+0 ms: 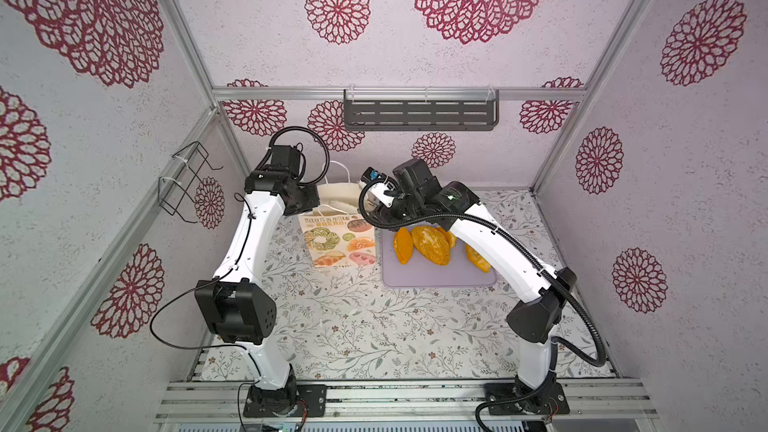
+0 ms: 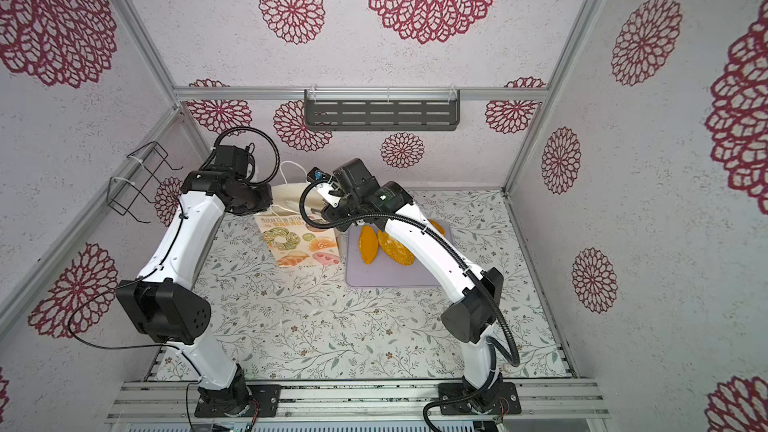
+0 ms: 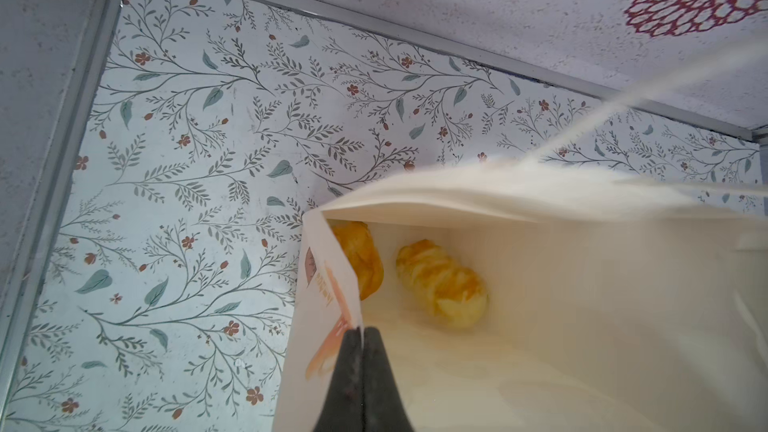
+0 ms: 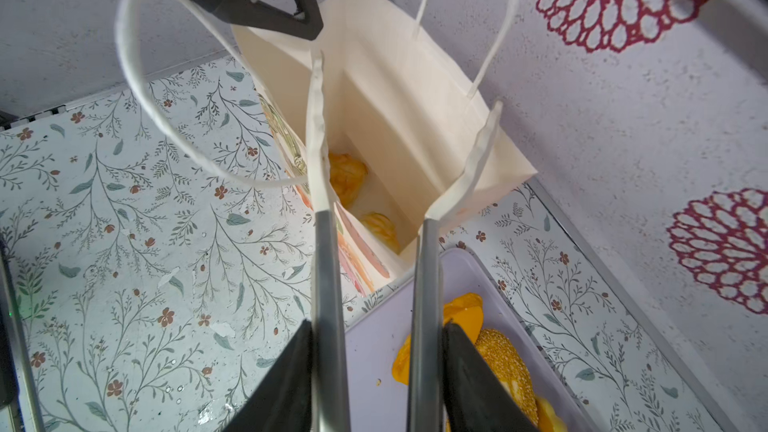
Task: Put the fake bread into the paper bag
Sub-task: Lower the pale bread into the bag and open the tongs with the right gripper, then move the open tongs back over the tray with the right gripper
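Bread [image 3: 441,282] inside bag [image 1: 338,238] shows only in wrist views; left end effector [image 3: 362,332] pinches its rim.

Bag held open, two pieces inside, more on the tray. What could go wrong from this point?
1. The left pincer is pinching only the thin edge of the paper bag; the paper could slip or tear and the mouth would close.
2. The right pincer, open and empty, hangs above the mouth beside a loop handle; it might snag it.
3. Several loaves lie crowded together on the tray, so a clean single grasp may be hard.
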Robot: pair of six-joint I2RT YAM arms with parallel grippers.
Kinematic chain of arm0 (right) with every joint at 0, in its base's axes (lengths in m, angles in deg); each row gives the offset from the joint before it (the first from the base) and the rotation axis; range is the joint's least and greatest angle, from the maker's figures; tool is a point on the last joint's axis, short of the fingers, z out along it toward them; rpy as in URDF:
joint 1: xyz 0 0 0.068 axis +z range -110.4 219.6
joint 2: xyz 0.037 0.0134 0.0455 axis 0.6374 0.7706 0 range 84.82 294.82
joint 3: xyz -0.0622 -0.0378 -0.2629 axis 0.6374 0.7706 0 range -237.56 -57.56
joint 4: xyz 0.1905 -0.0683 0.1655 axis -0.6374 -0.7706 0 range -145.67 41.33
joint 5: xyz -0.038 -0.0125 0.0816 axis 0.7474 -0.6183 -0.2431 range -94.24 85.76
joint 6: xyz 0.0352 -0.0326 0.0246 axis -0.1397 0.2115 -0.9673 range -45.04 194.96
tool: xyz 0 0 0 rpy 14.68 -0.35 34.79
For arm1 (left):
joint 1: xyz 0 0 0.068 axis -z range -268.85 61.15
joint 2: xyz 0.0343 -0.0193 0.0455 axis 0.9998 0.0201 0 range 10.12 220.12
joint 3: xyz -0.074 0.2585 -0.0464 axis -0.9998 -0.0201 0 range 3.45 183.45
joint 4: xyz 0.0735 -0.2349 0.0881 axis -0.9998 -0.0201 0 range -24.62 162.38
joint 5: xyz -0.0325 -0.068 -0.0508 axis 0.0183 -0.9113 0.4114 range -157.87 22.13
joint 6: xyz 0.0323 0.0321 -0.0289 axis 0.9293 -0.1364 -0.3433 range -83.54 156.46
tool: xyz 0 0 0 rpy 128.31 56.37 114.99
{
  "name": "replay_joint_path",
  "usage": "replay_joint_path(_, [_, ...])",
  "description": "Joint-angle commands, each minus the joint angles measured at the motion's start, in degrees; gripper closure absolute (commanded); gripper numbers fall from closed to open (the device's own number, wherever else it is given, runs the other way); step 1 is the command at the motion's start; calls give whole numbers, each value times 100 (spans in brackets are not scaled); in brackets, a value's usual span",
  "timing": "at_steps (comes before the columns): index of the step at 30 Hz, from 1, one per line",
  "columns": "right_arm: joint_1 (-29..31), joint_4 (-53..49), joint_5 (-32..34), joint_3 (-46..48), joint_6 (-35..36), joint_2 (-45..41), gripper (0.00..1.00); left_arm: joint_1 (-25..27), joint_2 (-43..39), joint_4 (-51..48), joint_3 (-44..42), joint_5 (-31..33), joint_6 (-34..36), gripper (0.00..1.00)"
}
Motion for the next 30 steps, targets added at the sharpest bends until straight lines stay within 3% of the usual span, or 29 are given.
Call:
replay_joint_path(1, [11,439,140,-218,-205,-479,50,41,-152,-25,-2,-15,78,100])
replay_joint_path(20, [-67,218,867,-162,-893,-1006,52,25,-149,-94,60,122,60,100])
replay_joint_path(30, [-216,1085,990,1806,-1480,-2253,52,-47,-120,-69,51,42,34,100])
